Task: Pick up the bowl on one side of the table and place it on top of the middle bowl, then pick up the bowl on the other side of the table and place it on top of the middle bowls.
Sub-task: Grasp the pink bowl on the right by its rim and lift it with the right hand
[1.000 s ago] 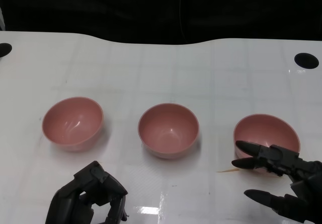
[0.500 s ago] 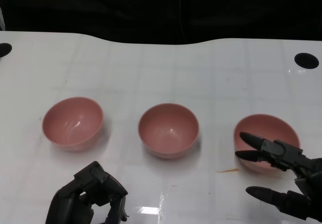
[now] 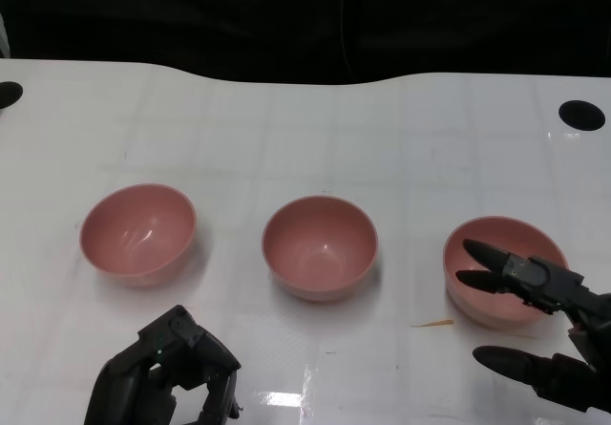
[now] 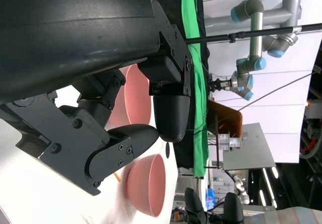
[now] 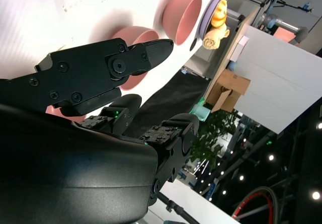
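Bowls left [image 3: 137, 231], middle [image 3: 320, 244], right [image 3: 504, 267] sit separate (right hand [image 3: 544, 334] fingers [image 3: 492, 256] spread, left hand [image 3: 164, 377] curled).

No legible text, labels, brand marks, numbers or signs appear in any view. The pink bowls and the white bench surface carry no markings, and the black hand shells are unlabelled. Background items in the wrist views are too small or blurred to read.
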`<state>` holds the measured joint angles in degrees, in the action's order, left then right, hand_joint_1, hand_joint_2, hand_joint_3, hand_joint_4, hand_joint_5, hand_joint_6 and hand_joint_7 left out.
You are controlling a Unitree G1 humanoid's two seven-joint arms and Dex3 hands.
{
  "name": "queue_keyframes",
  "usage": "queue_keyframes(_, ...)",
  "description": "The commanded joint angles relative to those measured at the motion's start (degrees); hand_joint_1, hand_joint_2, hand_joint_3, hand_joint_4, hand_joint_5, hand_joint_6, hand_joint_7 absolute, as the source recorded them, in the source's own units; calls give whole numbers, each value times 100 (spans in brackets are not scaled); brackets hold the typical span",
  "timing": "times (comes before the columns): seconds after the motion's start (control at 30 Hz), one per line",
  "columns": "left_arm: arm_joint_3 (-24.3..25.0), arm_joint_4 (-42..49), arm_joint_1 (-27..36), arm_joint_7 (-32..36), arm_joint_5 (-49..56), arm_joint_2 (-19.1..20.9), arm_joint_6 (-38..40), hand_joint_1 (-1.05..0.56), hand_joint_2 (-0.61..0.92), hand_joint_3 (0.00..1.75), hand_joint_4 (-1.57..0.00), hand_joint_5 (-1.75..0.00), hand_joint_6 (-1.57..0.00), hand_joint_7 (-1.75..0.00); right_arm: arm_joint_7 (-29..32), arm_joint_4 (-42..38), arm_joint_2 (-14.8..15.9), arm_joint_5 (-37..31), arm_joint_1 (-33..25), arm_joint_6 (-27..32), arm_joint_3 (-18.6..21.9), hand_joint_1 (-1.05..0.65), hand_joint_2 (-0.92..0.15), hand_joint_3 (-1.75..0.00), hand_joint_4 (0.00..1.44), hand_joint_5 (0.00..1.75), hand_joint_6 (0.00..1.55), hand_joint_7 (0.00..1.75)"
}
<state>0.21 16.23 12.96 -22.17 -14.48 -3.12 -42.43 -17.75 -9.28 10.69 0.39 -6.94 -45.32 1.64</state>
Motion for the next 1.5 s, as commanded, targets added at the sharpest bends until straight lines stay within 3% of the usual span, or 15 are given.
queue_keyframes(0.03, 32, 37, 9, -59, -85, 55, -62, -17, 53, 115, -85, -174, -85, -147, 153, 120, 132, -127, 13, -13, 101, -48, -91, 0, 56, 23, 45, 0)
queue_keyframes(0.23, 34, -33, 53, -5, -50, 42, -7, -17, 52, 114, -85, -173, -86, -147, 377, 148, 139, -414, 11, -15, 156, -50, -91, 0, 61, 23, 43, 0)
queue_keyframes(0.43, 20, -48, 65, 2, -44, 20, -14, -16, 52, 115, -86, -173, -86, -146, 635, 203, 179, -724, 0, 15, 209, -49, -91, 0, 55, 17, 42, 0)
queue_keyframes(0.7, 24, -72, 76, 26, 5, 15, -19, -16, 54, 112, -86, -173, -85, -147, 944, 379, 245, -1121, -42, 202, 213, -52, -91, 0, 57, 17, 41, 0)
queue_keyframes(1.13, 25, -9, 46, -2, -27, -14, -90, -16, 57, 108, -87, -172, -86, -147, 1451, 598, 392, -1959, -92, 431, 215, -57, -91, 0, 43, 10, 40, 0)
queue_keyframes(1.5, 4, -60, 83, -28, -57, -20, -63, -16, 56, 110, -86, -173, -85, -147, 1751, 906, 611, -2794, -59, 1015, 106, -63, -92, -1, 38, 9, 35, 0)
